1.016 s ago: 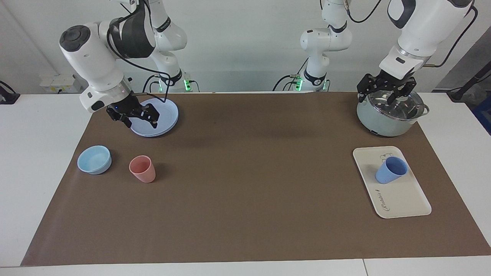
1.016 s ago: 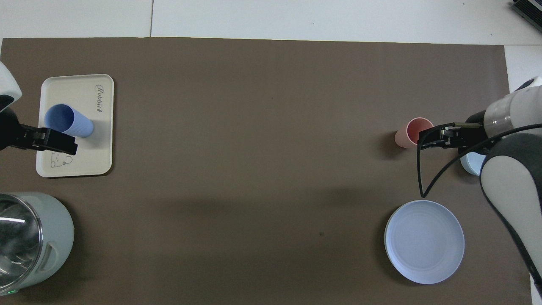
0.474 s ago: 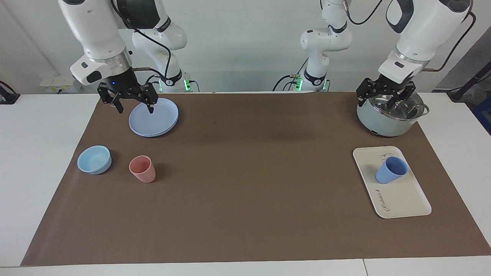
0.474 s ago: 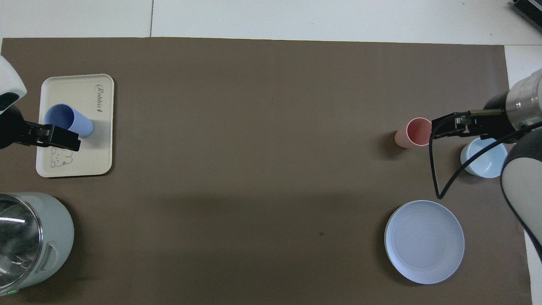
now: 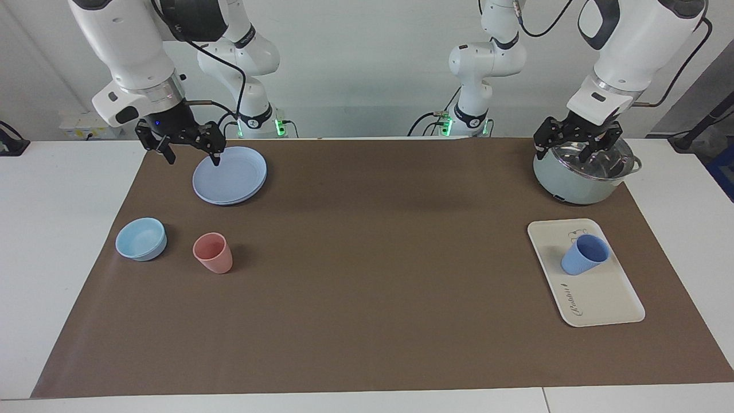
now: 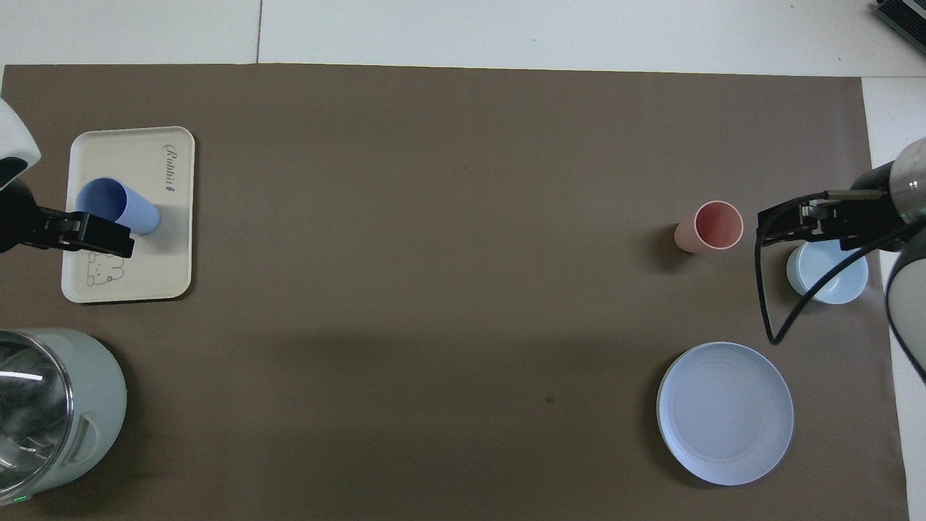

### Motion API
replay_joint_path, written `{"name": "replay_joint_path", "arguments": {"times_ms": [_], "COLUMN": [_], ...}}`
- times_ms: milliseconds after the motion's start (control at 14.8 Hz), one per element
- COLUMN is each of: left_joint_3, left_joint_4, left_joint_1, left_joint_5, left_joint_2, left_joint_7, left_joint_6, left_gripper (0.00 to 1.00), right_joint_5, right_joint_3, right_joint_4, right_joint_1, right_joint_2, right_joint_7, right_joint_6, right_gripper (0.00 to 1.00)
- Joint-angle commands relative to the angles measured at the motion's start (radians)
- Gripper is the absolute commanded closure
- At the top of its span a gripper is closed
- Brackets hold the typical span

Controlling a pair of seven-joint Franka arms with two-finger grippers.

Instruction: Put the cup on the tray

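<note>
The cup is seen standing on the tray, on the half of it nearer the robots, at the left arm's end of the table. The pot is found nearer the robots than the tray. At the right arm's end, the plate is set nearest the robots; farther out, the bowl and the second cup are placed side by side, the bowl closer to the table's end.
</note>
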Motion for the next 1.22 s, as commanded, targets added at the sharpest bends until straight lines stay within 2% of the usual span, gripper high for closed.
{"name": "replay_joint_path", "arguments": {"times_ms": [0, 474, 1151], "left_joint_3": [-0.003, -0.003, -0.003], "left_joint_4": [-0.020, -0.020, -0.020], "left_joint_1": [0.016, 0.017, 0.017], "left_joint_5": [0.009, 0.009, 0.009], "left_joint_2": [-0.016, -0.016, -0.016], "left_joint_7": [-0.008, -0.008, -0.008], "left_joint_6": [0.008, 0.008, 0.008], "left_gripper": [0.00, 0.00, 0.00], "right_joint_5": [-0.004, -0.004, -0.001], "right_joint_3": [0.006, 0.006, 0.003], "right_joint_4": [0.013, 0.030, 0.028], "right_joint_1": [-0.007, -0.010, -0.027], "right_joint_2": [0.000, -0.003, -0.012], "right_joint_7": [0.000, -0.007, -0.001], "right_joint_6": [-0.014, -0.063, -0.056], "right_gripper": [0.01, 0.01, 0.01]}}
